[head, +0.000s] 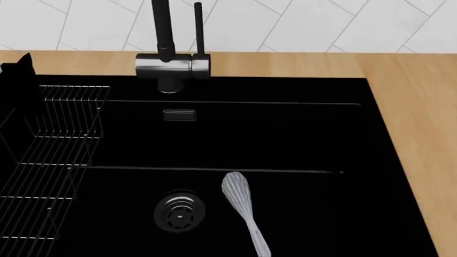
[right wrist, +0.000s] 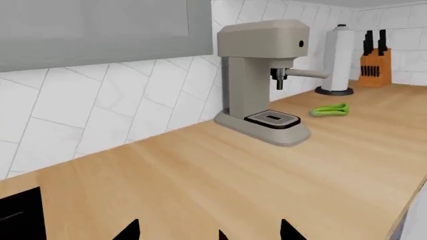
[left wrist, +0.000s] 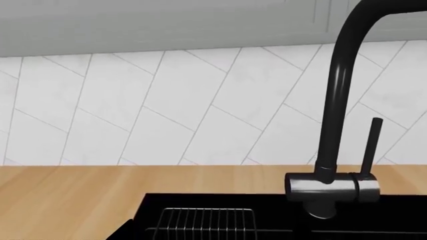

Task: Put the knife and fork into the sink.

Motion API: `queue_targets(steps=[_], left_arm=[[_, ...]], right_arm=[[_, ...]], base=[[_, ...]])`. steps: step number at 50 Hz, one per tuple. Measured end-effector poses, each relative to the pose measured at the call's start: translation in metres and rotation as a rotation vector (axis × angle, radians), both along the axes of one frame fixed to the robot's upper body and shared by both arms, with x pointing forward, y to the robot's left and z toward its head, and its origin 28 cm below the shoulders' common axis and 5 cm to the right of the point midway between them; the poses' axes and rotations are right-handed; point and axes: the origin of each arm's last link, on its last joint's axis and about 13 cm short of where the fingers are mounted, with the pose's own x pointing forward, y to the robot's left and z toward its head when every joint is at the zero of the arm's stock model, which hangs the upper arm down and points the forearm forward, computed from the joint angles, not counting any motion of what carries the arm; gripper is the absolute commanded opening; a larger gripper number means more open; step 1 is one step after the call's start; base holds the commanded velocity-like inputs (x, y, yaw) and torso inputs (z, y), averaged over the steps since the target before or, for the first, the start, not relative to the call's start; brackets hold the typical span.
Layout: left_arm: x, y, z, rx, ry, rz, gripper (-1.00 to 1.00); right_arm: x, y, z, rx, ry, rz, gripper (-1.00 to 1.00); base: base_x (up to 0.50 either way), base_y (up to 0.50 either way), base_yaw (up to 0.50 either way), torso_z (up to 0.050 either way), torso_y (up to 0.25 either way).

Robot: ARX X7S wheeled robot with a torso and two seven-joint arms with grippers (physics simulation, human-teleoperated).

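The sink is a wide matte-black basin with a round drain; its back rim also shows in the left wrist view. Neither the knife nor the fork is in view. A black shape at the sink's far left corner looks like my left gripper; its fingertips show at the bottom edge of the left wrist view. In the right wrist view, my right gripper hovers over bare wooden counter, fingertips wide apart and holding nothing. A small black point shows between them; I cannot tell what it is.
A silver whisk-like utensil lies in the basin beside the drain. A wire rack fills the sink's left side. The black-and-chrome faucet stands behind. On the right counter are a coffee machine, paper roll, knife block and green item.
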Motion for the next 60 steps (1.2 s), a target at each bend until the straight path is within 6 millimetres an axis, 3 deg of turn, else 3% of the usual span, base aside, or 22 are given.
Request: queue_targets(steps=[20,39,60], left_arm=[[0.004,0.001,-0.006,-0.002,0.014,-0.001,1.00],[0.007,0.002,-0.011,-0.009,0.025,-0.001,1.00],[0.006,0.002,-0.016,-0.007,0.033,0.001,1.00]], right_arm=[[-0.006,0.000,-0.021,0.079,0.095,-0.033,1.00],[0.001,0.003,-0.026,0.148,0.207,0.010,1.00],[0.007,-0.002,-0.033,0.179,0.217,0.016,1.00]], base=[[0.00,0.00,0.00,0.000,0.000],[0.00,0.00,0.00,0.000,0.000],[0.00,0.00,0.00,0.000,0.000]])
